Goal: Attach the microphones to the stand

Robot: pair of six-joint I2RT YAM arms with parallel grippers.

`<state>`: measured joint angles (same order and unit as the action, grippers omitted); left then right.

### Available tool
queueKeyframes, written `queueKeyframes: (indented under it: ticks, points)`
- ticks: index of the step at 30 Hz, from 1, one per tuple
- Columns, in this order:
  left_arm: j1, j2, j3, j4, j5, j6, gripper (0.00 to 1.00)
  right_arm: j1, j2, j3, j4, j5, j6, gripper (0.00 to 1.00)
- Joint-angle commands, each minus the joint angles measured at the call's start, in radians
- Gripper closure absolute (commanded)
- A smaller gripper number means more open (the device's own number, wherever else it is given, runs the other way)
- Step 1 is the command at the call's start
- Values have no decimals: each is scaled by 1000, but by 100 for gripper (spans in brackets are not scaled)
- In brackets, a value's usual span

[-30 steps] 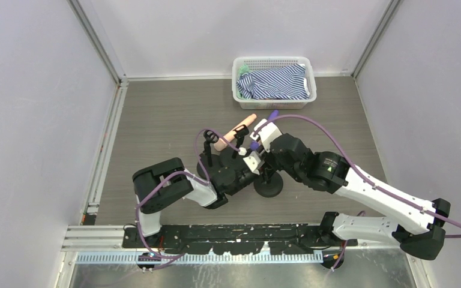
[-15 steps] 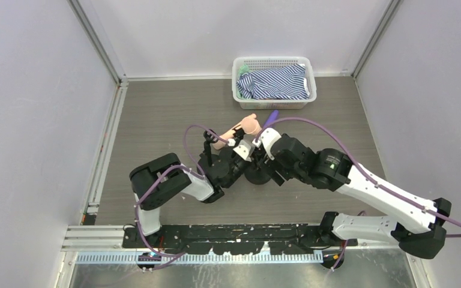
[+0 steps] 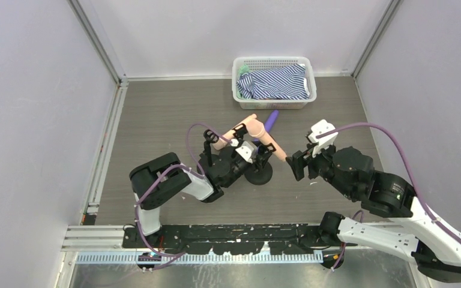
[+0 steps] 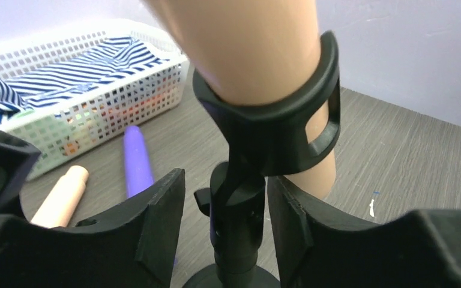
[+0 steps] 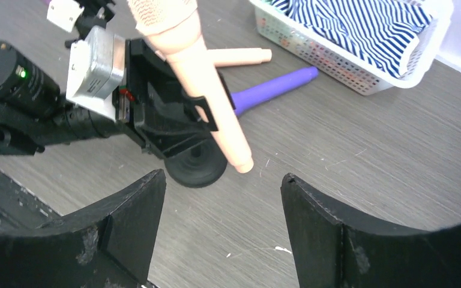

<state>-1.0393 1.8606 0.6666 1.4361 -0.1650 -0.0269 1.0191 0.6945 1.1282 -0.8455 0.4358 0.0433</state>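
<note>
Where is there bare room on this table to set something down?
Bare wood runs left of the basket to the table's left edge, and between the basket and the right gripper. It is crowded round the stand, where the left gripper, the clipped peach microphone, the loose peach microphone and the purple microphone bunch together.

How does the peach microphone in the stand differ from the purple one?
The peach microphone is held tilted in the stand; the purple microphone lies flat on the table, held by nothing. Colours differ: peach against purple. Both are smooth, tapering handhelds.
</note>
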Motion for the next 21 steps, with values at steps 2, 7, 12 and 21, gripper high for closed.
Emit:
queueKeyframes:
  ticks: [2, 7, 12, 21]
  points:
    - [-17, -20, 13, -12, 69, -19, 36, 0, -46, -51, 134, 112, 72, 25]
    - [-43, -91, 19, -115, 87, -26, 20, 1, -76, -59, 162, 140, 87, 25]
    - [-75, -228, -1, -300, 79, -28, 10, 0, -103, -90, 200, 152, 118, 25]
    - [-109, -480, -122, -481, 125, -163, 0, 1, -130, -159, 228, 211, 280, 25]
